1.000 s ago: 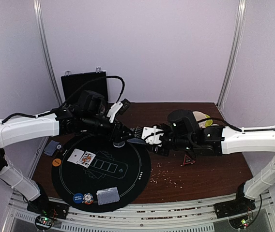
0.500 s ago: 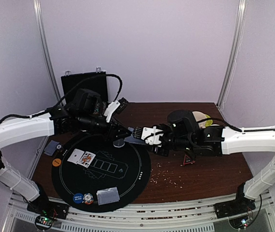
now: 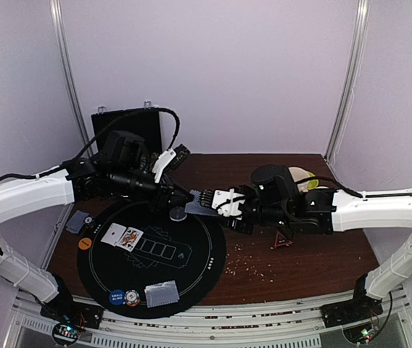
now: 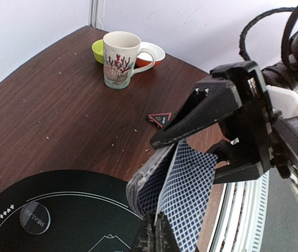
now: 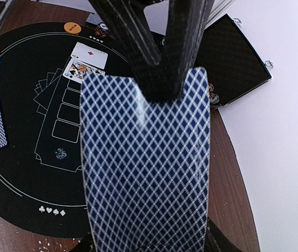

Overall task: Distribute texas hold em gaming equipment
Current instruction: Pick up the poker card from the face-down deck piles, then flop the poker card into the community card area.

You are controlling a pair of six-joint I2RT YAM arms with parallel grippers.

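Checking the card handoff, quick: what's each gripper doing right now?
Left gripper: shut on one card.
Right gripper: holding the deck.

A white mug [image 4: 120,59] with a red coral pattern is set upright on the brown wooden table [image 4: 44,121], just beside a green bowl [image 4: 97,51] and a white dish [image 4: 154,52]. A small red triangle [image 4: 160,118] and some crumbs [image 3: 253,268] are seen nearer. A black case [image 3: 115,121] is stood at the back.

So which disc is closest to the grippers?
The clear grey disc, right by the left gripper at the mat's far edge; the orange disc, blue disc and red-white disc lie well away.
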